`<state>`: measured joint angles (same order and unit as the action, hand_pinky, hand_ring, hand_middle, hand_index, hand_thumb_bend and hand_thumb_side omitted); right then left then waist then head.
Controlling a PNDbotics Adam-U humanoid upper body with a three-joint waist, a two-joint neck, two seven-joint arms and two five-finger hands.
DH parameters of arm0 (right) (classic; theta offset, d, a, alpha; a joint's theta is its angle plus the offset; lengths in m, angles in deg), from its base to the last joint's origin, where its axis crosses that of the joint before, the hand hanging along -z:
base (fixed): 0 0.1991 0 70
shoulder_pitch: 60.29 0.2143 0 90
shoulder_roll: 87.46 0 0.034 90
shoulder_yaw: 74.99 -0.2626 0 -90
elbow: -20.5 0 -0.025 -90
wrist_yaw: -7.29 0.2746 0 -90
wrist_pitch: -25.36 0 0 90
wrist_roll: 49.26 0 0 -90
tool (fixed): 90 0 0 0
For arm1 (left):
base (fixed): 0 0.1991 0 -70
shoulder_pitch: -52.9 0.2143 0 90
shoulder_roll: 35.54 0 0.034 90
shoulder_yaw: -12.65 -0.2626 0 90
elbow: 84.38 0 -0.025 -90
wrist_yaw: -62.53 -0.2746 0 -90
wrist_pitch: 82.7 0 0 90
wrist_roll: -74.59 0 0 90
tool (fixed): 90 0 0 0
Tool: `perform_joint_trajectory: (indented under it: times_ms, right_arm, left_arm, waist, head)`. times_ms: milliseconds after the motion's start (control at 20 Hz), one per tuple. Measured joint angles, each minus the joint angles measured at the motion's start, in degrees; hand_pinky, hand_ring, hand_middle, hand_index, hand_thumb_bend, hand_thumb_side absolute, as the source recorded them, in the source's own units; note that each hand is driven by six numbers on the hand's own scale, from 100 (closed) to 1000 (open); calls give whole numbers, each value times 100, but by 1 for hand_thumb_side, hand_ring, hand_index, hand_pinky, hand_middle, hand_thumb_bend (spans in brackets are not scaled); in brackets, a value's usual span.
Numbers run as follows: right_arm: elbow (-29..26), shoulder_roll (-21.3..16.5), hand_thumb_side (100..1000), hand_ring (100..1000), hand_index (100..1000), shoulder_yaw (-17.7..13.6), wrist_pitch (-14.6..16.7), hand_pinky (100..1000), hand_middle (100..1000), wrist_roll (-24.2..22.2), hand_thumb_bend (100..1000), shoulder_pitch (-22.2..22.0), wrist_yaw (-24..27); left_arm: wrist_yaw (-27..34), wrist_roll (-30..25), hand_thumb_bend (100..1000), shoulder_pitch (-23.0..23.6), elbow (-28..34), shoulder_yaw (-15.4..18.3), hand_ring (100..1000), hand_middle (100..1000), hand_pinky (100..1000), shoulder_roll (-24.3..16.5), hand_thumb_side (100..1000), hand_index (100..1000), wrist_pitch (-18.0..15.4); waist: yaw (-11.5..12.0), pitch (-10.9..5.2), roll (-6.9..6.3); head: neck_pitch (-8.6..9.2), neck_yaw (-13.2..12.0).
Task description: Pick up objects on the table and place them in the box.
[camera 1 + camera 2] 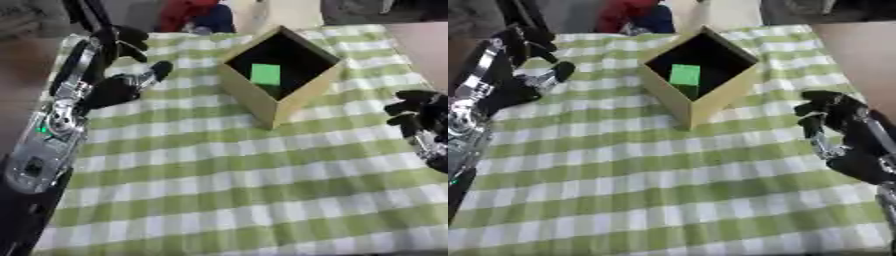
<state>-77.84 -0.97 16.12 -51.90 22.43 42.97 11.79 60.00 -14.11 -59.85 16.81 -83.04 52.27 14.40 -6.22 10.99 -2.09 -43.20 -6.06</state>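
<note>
Box (278, 102), tan cardboard, open-topped, dark inside; stands on the worktop (245, 200) toward the far middle, one corner turned to the camera.

Left eye view:
- Green block (265, 74): cube-shaped, bright green, lying inside the box on its dark floor.
- Worktop cover: green-and-white checked cloth, bare across the near half.
- Left hand (118, 90): black with silver joints, at the far left edge of the cloth, well apart from the box; fingers (157, 70) extended and relaxed, holding nothing.
- Right hand (422, 117): black, at the right edge, partly cut off by the frame.
- Red and blue shape past the far edge of the worktop, not identifiable.

Right eye view:
- Right hand (842, 135): shown more fully, raised beside the near right of the box, apart from it; fingers (815, 107) loosely bent, spread, nothing in them.
- Box and block: same placement, block within the box.
- Left hand: partly visible at the upper left.
</note>
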Motion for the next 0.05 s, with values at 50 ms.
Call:
perform_joint_trajectory:
  times_ms: [50]
  right_arm:
    - [-14,0,339,783,830,-10,-4,694,613,11,100,-13,0]
  left_arm:
    - [10,11,587,46,18,11,595,573,841,47,346,709,4]
  waist:
    - [6,0,5]
  head:
    - [-14,-14]
